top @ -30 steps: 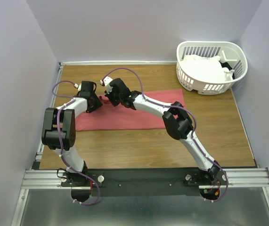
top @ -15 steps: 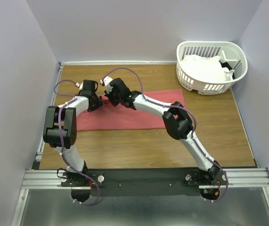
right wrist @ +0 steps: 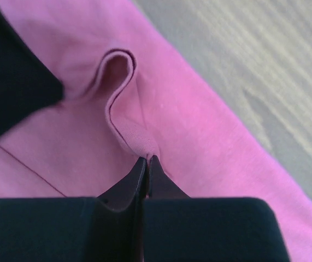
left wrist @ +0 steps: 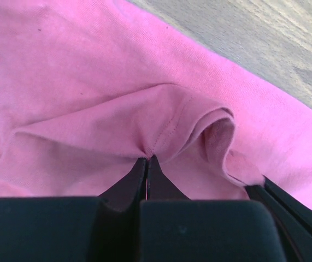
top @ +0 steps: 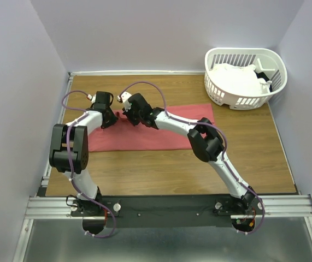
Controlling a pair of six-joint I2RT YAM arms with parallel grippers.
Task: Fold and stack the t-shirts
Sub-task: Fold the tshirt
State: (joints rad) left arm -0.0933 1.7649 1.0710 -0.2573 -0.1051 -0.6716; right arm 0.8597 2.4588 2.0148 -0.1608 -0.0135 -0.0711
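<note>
I am reaching both arms left of centre, left pincer (left wrist: 147, 159) and right pincer (right wrist: 147, 159) each clenching the coral t-shirt (top: 161, 136). It is lying flat, lengthwise left to right.

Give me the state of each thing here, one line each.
Red shirt: lying flat in a strip on the table, cloth pinched up near its far left edge.
Left gripper: shut on the red shirt.
Right gripper: shut on the red shirt.
White shirts: heaped unfolded in the basket.
Basket: upright, far right corner.
</note>
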